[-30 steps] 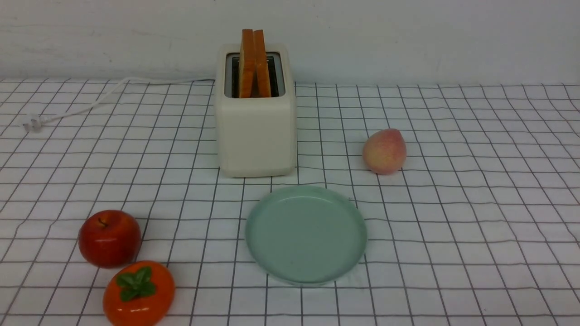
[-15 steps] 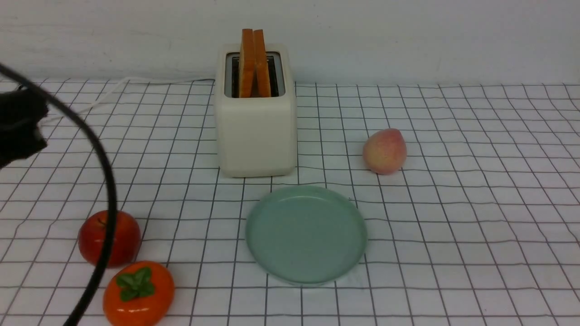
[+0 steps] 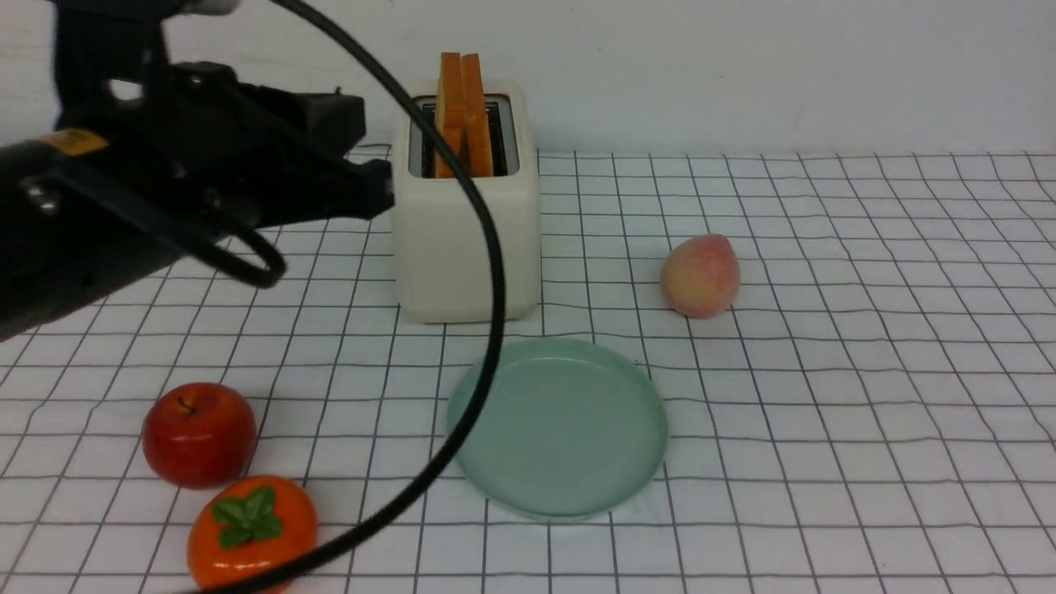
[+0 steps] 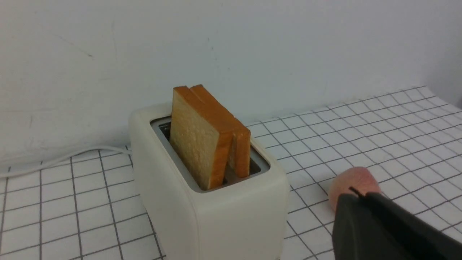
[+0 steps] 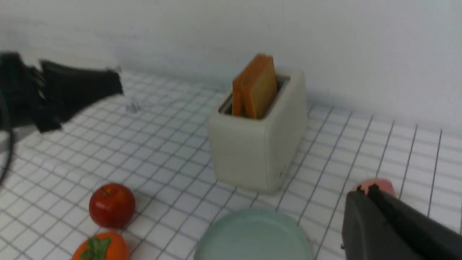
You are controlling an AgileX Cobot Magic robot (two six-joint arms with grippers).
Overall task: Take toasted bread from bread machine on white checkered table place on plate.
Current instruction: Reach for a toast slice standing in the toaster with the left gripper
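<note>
With the pale mint-green plate (image 3: pixel 569 437) as my clock centre and twelve at the far wall (image 3: pixel 742 74), I see my left arm (image 3: pixel 107 206) reaching in from the left, its left gripper (image 4: pixel 361 196) pressed together with nothing pinched between the fingers. The red apple (image 3: pixel 200 435) sits at nine o'clock, and the orange persimmon (image 3: pixel 272 528) with its green leafy top is just beside it, at eight. A black cable (image 3: pixel 495 289) loops down from the arm, crossing my front view of the toaster, plate and persimmon. The cream-white toaster (image 3: pixel 470 256) stands upright at eleven o'clock, its white cord (image 4: pixel 90 148) trailing off toward nine from its body. Both slices of toasted bread (image 4: pixel 195 141) are in the toaster, on edge and close together, their tops sticking up above the grey-metal rim. The plate lies flat and bare on the white checkered table (image 3: pixel 825 495), and the pinkish peach (image 3: pixel 700 276) rests between one and two o'clock. My right gripper (image 5: pixel 368 196) shows only in its own wrist view, jaws closed against each other, holding nothing.
</note>
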